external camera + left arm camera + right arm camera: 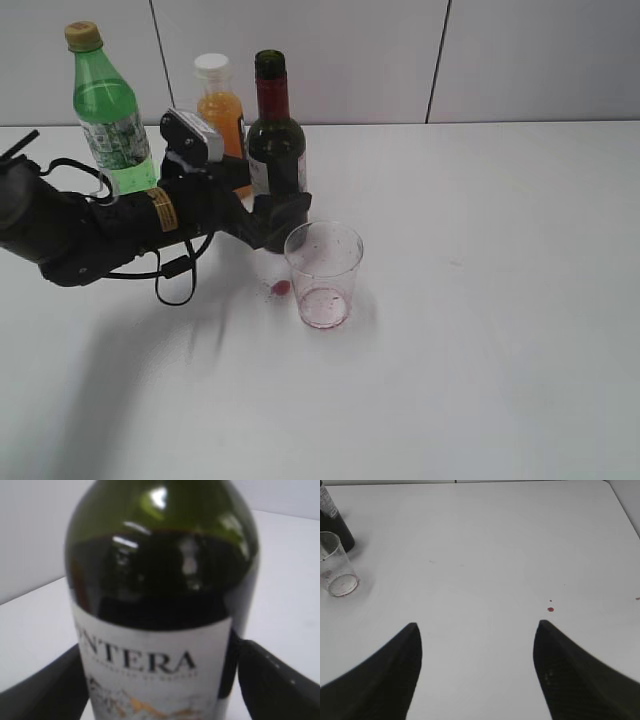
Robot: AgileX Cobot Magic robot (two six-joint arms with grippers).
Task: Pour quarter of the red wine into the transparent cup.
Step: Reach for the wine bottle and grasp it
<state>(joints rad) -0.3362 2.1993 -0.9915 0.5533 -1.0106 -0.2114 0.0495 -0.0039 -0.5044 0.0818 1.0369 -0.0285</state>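
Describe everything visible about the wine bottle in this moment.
The wine bottle is small, dark green glass with a red foil neck, open top and white label. It stands upright on the table, just behind the cup. Dark wine fills it to the shoulder. The left pincer straddles its lower body; contact is unclear.

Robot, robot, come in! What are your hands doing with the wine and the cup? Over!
Left gripper around wine bottle, bottle upright. Right gripper open, idle. Transparent cup empty beside the bottle. Red drop on table.
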